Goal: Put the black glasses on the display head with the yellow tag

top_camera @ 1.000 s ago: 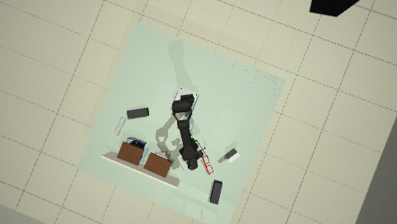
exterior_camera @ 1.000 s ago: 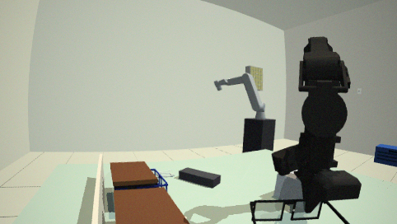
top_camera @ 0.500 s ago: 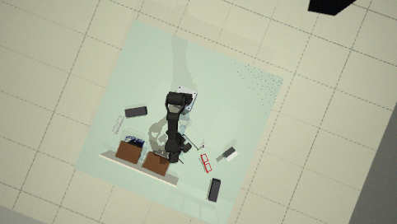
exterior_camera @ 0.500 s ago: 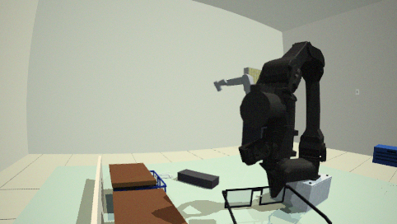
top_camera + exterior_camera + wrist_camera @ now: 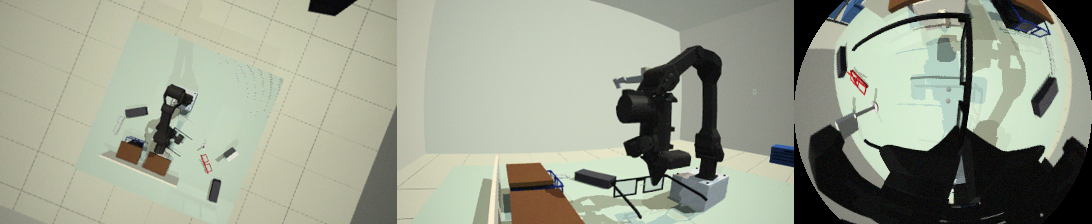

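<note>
My gripper (image 5: 656, 180) (image 5: 178, 140) is shut on the black glasses (image 5: 626, 179) (image 5: 186, 135) and holds them just above the green mat (image 5: 231, 107), in front of the arm's grey base block (image 5: 699, 190). The temples are open and point away from the two brown-topped display blocks (image 5: 128, 151) (image 5: 156, 163) (image 5: 526, 175) (image 5: 541, 207). In the wrist view the black glasses (image 5: 894, 27) show as a dark arc and a straight bar ahead of the fingers. I see no yellow tag in any view.
Blue glasses (image 5: 133, 138) (image 5: 558, 181) lie at the left brown block. Red glasses (image 5: 206, 163) (image 5: 858, 79) lie on the mat to the right. Black boxes (image 5: 136, 111) (image 5: 214, 189) (image 5: 595, 178), a grey-white object (image 5: 229, 155) and a low white strip (image 5: 495, 185) also stand around.
</note>
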`<state>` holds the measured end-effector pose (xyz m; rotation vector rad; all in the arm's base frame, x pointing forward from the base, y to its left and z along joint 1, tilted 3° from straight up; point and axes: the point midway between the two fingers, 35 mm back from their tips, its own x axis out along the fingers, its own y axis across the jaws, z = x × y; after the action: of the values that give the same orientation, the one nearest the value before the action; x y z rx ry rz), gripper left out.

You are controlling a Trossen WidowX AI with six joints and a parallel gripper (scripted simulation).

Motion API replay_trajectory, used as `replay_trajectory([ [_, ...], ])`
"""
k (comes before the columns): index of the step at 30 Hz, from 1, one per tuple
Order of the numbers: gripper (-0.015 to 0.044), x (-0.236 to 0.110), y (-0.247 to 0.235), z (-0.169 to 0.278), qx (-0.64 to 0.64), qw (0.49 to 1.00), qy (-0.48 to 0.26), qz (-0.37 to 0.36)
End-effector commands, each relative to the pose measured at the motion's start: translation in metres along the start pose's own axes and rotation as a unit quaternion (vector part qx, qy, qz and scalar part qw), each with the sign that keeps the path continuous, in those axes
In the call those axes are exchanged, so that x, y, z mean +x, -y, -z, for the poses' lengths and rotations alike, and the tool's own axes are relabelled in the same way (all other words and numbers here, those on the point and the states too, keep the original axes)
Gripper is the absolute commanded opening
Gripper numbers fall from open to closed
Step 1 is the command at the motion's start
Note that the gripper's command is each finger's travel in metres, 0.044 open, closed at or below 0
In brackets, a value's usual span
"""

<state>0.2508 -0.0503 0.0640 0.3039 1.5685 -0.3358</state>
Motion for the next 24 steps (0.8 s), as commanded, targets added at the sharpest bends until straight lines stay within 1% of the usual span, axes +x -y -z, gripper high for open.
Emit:
replay_trajectory([
  [1, 0.0, -0.002, 0.011, 0.001, -0.019, 1.0, 0.006, 0.002],
  [24, 0.0, 0.022, 0.011, -0.003, -0.019, 1.0, 0.007, 0.002],
])
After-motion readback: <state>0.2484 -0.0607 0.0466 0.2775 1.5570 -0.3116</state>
